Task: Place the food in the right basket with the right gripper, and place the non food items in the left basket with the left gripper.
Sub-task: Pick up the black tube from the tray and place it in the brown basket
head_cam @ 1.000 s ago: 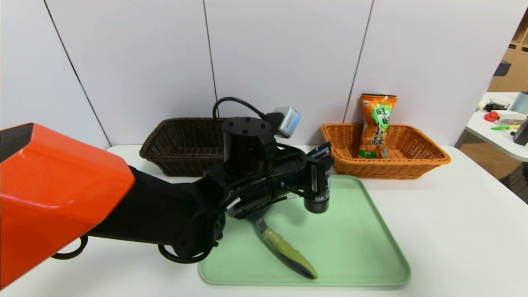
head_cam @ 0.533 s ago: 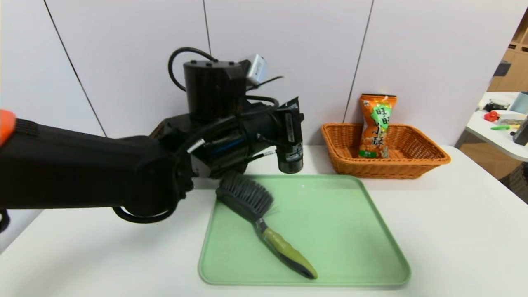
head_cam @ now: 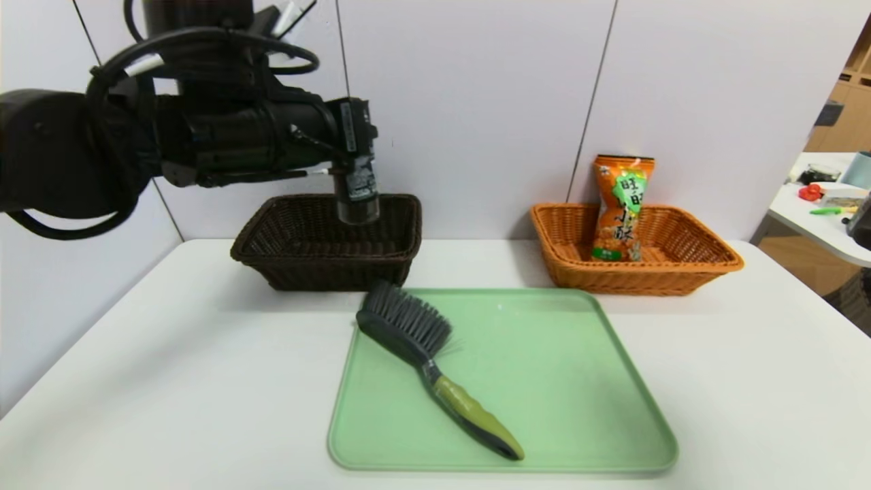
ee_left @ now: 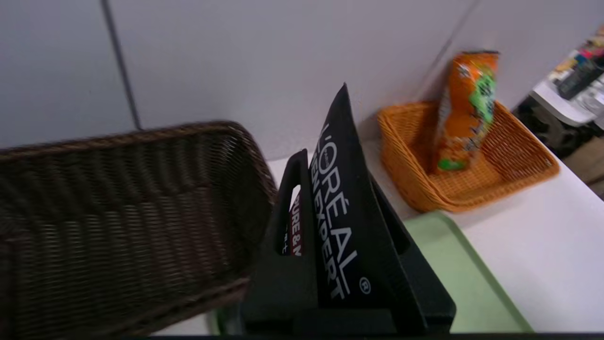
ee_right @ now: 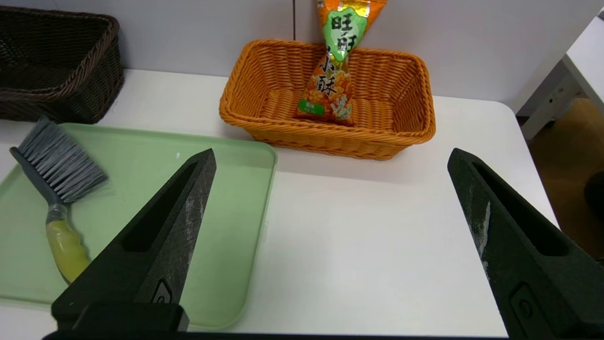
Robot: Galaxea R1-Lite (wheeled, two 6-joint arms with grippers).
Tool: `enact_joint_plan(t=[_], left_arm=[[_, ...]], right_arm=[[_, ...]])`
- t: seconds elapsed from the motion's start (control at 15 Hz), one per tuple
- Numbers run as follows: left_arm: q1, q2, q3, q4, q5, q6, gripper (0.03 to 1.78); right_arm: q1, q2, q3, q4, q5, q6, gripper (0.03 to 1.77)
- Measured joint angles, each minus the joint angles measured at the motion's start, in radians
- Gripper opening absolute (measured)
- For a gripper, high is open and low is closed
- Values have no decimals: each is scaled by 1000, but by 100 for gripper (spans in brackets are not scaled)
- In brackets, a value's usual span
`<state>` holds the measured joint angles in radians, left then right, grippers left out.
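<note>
The left pincer [head_cam: 354,180] hangs above the right end of the dark brown basket [head_cam: 272,235], clamped on the black squeeze tube [head_cam: 356,197], whose long axis runs vertical with the cap end down over the basket's interior. In the left wrist view the tube [ee_left: 342,222] sits between the two black fingers [ee_left: 288,226] and reads "L'OREAL" and "EXPERT" in white along its length, with a red panel partly hidden. The brush [head_cam: 435,371] lies on the green tray [head_cam: 578,408], its long axis diagonal: grey bristles toward the brown basket, olive-green handle toward the tray's near edge. The orange snack bag [head_cam: 620,207] stands upright in the orange-tan basket [head_cam: 687,269], leaning on the back wall, black Chinese characters on its green patch. The right pincer [ee_right: 330,236] is held spread wide and empty above the bench [head_cam: 748,381], to the right of the tray. Against the frame one second ago, the left arm has risen from over the tray and swung left to the brown basket, carrying the tube; the brush head, then covered by the arm, is now exposed; the brush, the bag and both baskets are unmoved.
</note>
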<state>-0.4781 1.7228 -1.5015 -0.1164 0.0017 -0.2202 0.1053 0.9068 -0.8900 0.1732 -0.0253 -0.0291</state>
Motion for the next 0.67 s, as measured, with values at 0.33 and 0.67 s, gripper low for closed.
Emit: enact_joint_plan(t=[0.33, 0.67], left_arm=[[143, 78, -106, 27, 1, 42, 26], [215, 173, -136, 25, -2, 59, 26]], right_arm=[[1, 2, 3, 0, 2, 0, 169], [1, 2, 5, 1, 6, 0, 169]])
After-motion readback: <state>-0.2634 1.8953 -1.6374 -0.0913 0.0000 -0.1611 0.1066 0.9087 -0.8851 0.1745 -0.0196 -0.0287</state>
